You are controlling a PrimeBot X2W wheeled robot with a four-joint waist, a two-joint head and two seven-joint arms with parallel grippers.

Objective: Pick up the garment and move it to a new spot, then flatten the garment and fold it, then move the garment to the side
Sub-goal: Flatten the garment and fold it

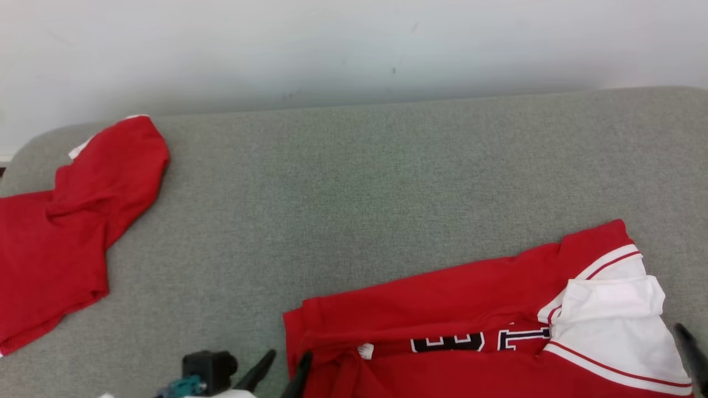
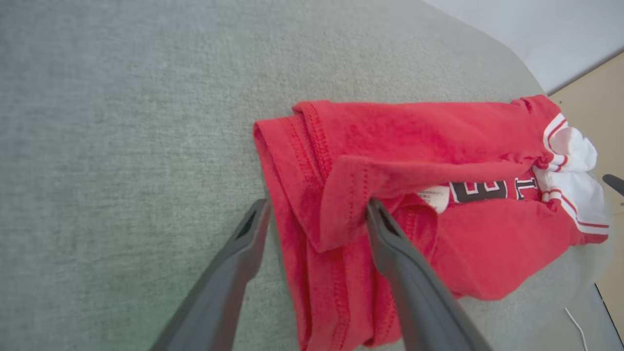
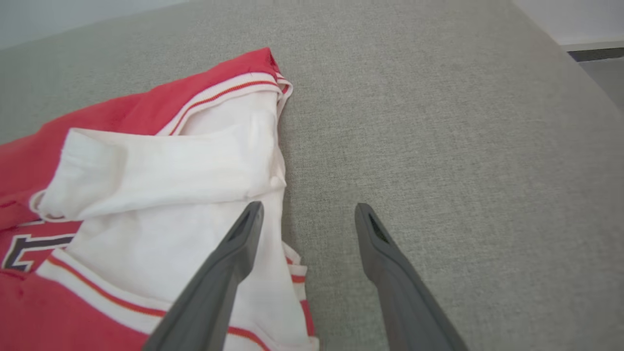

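Bench upholstery, grey and woven, runs from left to right with a pale wall behind its far edge. In the left wrist view a strip of beige floor shows past the bench's rounded corner.

The garment, a red jersey with white sleeves, lies on the near right part of the bench, folded over on itself into a long band, its hem end toward the middle and its sleeve end toward the right. A second red garment lies crumpled at the far left, well apart from the jersey.

The white sleeve is doubled back over the jersey's right end, edged with a thin red stripe. Dark block lettering with a white outline shows in the fold.

The left tool stands open and holds nothing: it straddles the hem end, one finger over bare grey fabric, the other over the red cloth. The right tool is likewise open and empty, one finger over the white sleeve's edge, the other over bare bench to the jersey's right.

A small white label pokes out just beside the lettering.
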